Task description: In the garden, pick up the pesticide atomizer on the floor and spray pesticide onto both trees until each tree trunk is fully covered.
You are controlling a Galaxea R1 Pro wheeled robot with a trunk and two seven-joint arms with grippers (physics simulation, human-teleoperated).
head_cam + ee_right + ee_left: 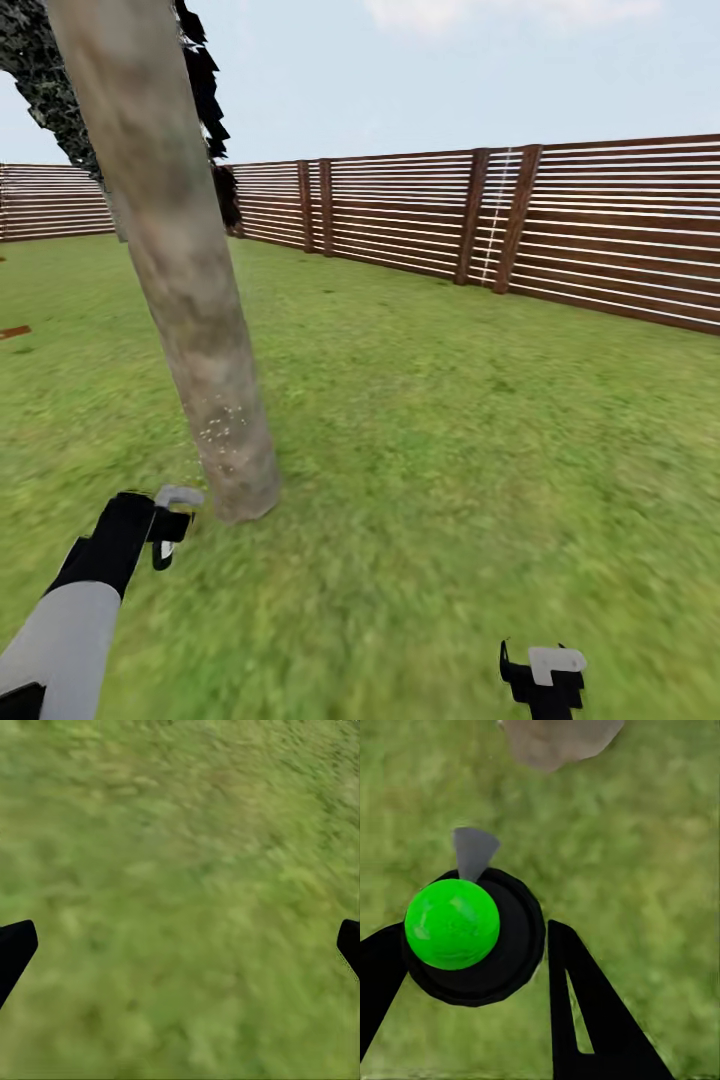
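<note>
Left gripper [472, 967] clamps atomizer [452, 924] near speckled trunk [190, 300]; right gripper [180, 945] spread, over grass.

No readable text, label or number appears anywhere; the renders are perhaps too blurred to tell.

You see a mottled grey-brown trunk [180, 270] speckled with tiny white specks [222, 432], green grass [450, 420], a brown slatted fence [600, 230], and a bright green ball [452, 923] on a black sprayer [510, 945].
</note>
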